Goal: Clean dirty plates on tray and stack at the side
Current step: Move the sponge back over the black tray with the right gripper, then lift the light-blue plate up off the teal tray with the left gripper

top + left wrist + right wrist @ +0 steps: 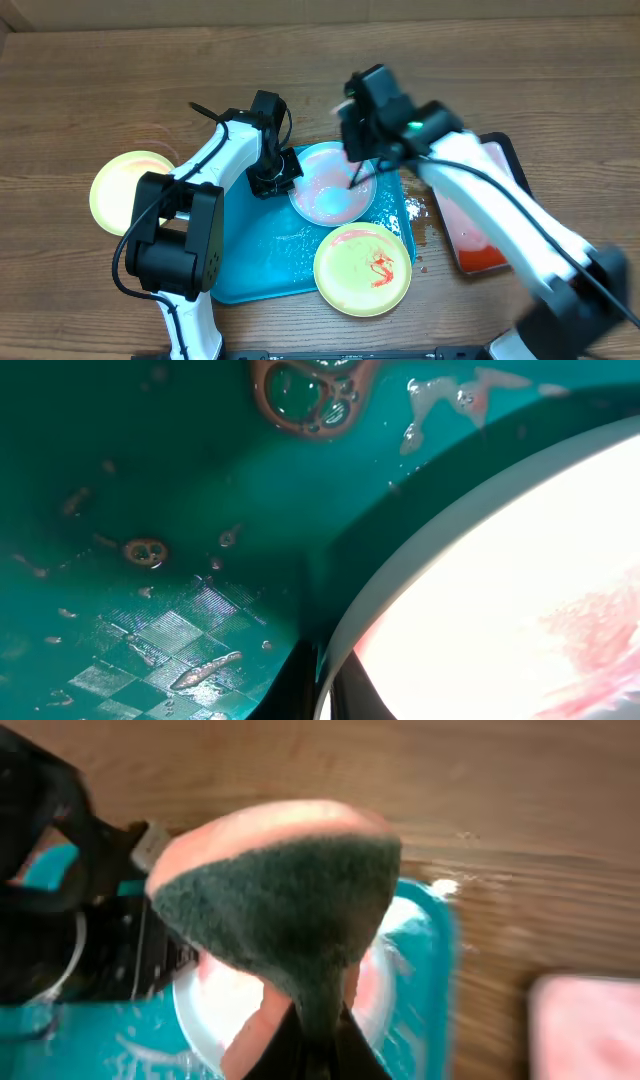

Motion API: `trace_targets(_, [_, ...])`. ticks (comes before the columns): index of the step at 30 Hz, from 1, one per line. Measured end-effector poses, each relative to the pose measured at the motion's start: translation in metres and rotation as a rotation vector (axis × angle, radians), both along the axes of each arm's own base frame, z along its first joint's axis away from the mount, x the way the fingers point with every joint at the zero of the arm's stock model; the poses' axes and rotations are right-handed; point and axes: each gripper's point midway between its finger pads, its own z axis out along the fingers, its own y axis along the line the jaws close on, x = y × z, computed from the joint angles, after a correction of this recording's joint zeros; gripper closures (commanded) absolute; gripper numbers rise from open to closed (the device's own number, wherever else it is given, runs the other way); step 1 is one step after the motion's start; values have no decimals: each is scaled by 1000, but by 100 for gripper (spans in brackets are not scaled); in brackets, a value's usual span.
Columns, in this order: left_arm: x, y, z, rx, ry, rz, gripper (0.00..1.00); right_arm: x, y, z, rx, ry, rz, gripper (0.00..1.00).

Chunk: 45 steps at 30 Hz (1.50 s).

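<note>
A light blue plate (328,190) smeared pink lies on the turquoise tray (250,270). My left gripper (275,180) is shut on the plate's left rim; in the left wrist view the pale rim (400,590) runs between the dark fingers (290,695). Above the plate's right side, my right gripper (358,168) is shut on a pink sponge (280,900), its dark green scrub face towards the camera. A yellow-green plate (362,268) with red sauce rests on the tray's front right corner. Another yellow-green plate (130,190) sits on the bare wood at the left.
A black-rimmed tray (478,225) with a pinkish inside lies on the table to the right of the turquoise tray. Wet foam and sauce drops (305,395) spot the tray floor. Splashes (420,215) mark the wood between the two trays.
</note>
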Motion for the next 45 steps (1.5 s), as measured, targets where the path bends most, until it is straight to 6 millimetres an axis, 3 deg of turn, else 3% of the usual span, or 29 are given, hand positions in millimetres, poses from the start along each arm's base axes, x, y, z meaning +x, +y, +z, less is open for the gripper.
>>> trace_targets(3, [1,3,3,18,-1,-8,95,-14,-35,23,-27,1,-86,96])
trace_targets(9, [9,25,24,155,-29,-30,95,-25,-101,12,-101,115,-275,96])
trace_targets(16, [38,35,109,275,-278,-69,96,-20,-167,8,-111,168,-473,96])
trace_targets(22, [25,28,166,379,-431,-159,95,-28,-211,3,-113,224,-602,96])
trace_targets(31, [-9,30,195,656,-469,-312,95,-37,-219,-4,-106,286,-627,96])
trace_targets(45, [-21,34,221,916,-546,-371,95,-41,-220,-37,-156,425,-624,96])
